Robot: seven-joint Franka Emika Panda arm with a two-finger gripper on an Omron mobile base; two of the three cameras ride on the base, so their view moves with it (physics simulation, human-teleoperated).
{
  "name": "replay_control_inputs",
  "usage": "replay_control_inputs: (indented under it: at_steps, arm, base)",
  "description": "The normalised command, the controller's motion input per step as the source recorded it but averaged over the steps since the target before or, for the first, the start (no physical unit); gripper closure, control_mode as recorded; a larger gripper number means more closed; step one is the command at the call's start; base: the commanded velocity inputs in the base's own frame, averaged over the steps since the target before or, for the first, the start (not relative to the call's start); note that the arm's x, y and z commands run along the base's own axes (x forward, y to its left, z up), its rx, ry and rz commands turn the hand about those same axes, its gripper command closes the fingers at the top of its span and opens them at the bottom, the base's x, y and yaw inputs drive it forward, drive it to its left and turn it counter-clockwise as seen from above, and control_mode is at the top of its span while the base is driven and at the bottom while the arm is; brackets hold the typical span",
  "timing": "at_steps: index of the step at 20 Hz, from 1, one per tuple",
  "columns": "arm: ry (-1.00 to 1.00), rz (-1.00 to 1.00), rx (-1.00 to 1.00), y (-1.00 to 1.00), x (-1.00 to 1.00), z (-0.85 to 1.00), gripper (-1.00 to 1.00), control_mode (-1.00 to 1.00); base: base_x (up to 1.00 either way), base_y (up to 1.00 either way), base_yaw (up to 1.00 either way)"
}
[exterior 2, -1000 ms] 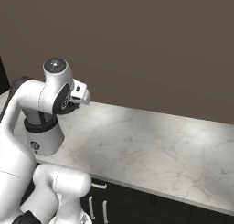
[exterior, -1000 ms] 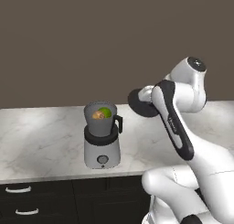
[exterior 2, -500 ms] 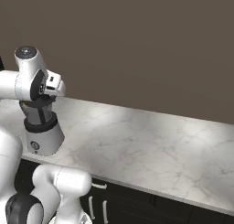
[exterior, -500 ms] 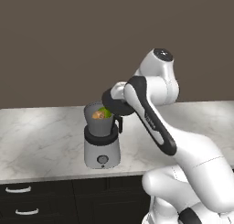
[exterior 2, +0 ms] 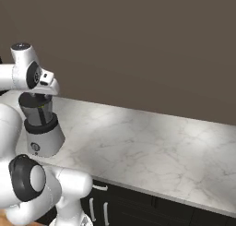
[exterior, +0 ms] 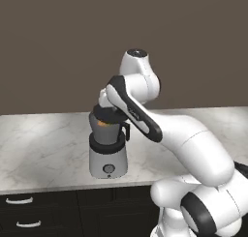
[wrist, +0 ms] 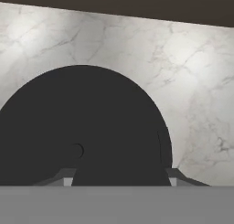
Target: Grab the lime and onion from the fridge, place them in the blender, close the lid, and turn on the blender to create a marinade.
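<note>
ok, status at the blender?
Gripper shut on the lid, right above the blender jar mouth. Lid seating not confirmed. Onion glimpsed inside under the hand. Marble counter around it, nothing seen in the way.

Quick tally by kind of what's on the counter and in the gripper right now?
Blender: 1
Lid, held in the gripper over the jar: 1
Onion, seen as an orange glint inside the jar: 1
Total: 3
</note>
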Motion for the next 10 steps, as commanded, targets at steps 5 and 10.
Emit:
replay_control_inputs:
  at_steps: [5,10]
  arm:
    - [0.07,0.0,-0.05,0.3,0.16,-0.23,1.0,-1.0]
    - [0.0,0.02,0.0,0.0,0.29,-0.24,1.0,-1.0]
  base:
    - [0.0,0.0,0.0]
    - [0.0,0.0,0.0]
